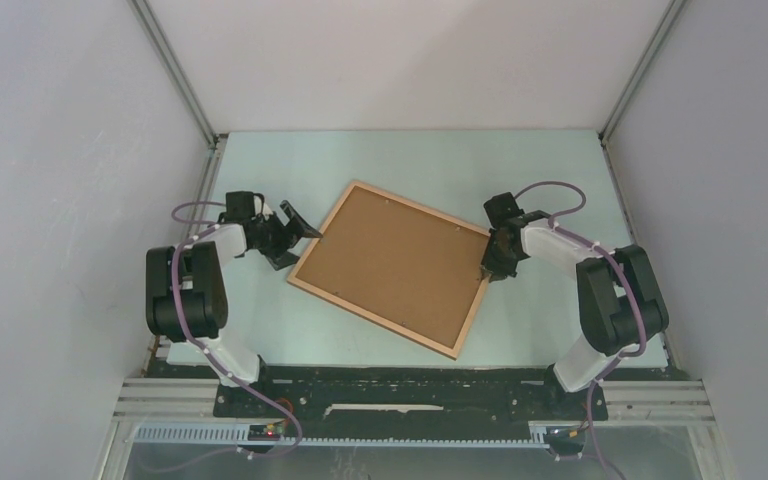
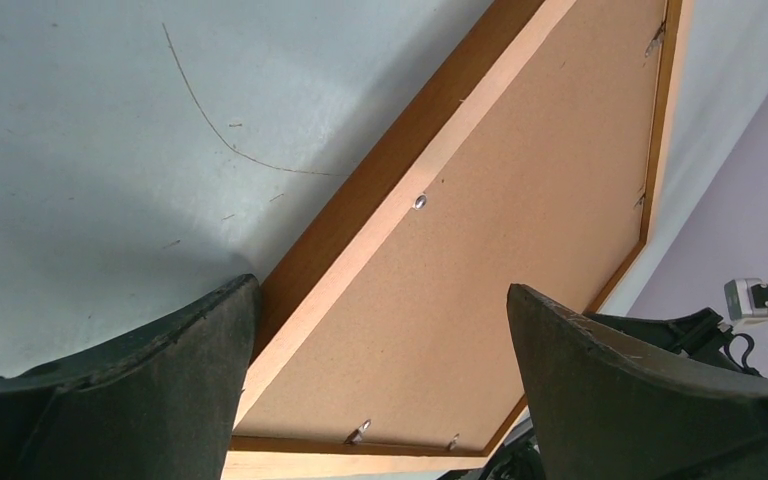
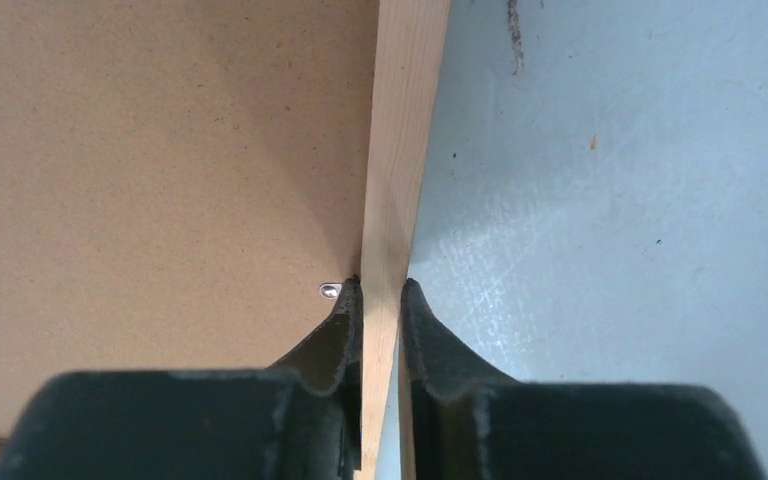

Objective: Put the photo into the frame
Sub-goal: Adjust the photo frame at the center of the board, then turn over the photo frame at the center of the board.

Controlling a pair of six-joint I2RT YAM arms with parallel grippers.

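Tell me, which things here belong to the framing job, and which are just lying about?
Part of the job:
- the frame, lying back up
- right hand, pinching the frame's edge rail
- left hand, open at the frame's left edge
- the photo is not in view

Just lying about:
- a thin curved strand on the table

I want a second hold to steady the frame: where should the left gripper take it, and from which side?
Take the thin wooden rail on the left edge of the frame, coming down from the left with one finger each side, as the right gripper does opposite. The frame lies flat, back up. Its back panel is too broad, and the left gripper is open at that rail.
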